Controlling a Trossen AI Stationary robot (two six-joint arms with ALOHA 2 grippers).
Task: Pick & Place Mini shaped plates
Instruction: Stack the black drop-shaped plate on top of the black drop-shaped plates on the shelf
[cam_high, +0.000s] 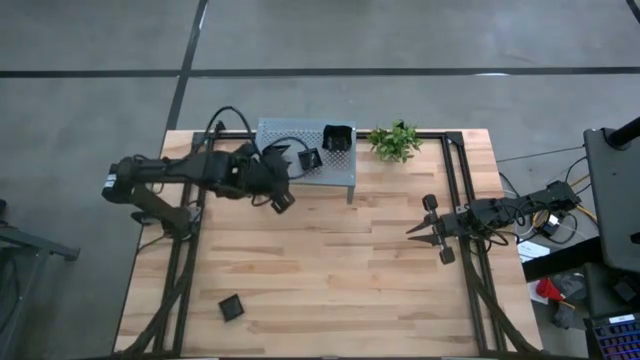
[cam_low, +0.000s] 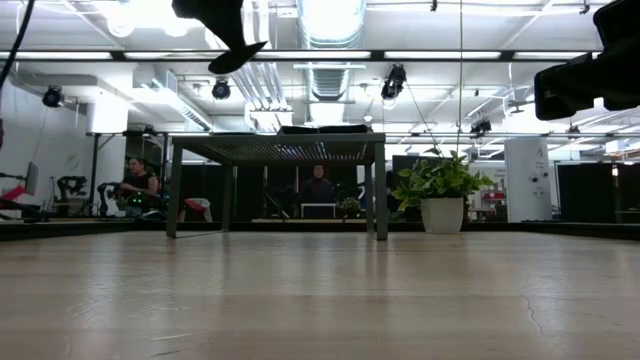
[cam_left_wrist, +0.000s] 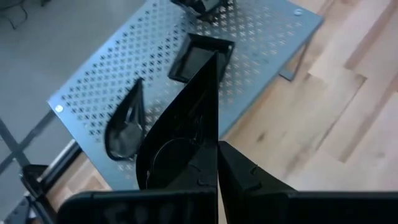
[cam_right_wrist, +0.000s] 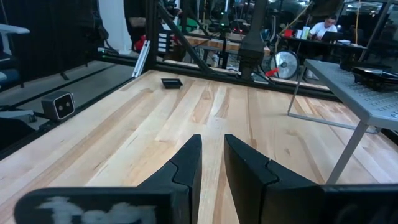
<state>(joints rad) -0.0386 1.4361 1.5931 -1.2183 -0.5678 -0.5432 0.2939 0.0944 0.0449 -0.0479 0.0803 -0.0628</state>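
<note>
High view: left gripper (cam_high: 281, 198) is clamped on a plate (cam_left_wrist: 180, 140) held edge-up at the shelf's (cam_high: 275, 135) 7 o'clock for placing beside those on top, one plate (cam_high: 231, 307) is left at table's 7 o'clock, right gripper (cam_high: 428, 232) is parked, fingers apart.

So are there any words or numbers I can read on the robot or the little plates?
No readable text anywhere.
Left hand: pale marks on its base, too blurred to read.
Right hand: pale marks on its base, also too blurred.
Mini shaped plates and grey perforated shelf: no labels show.
</note>
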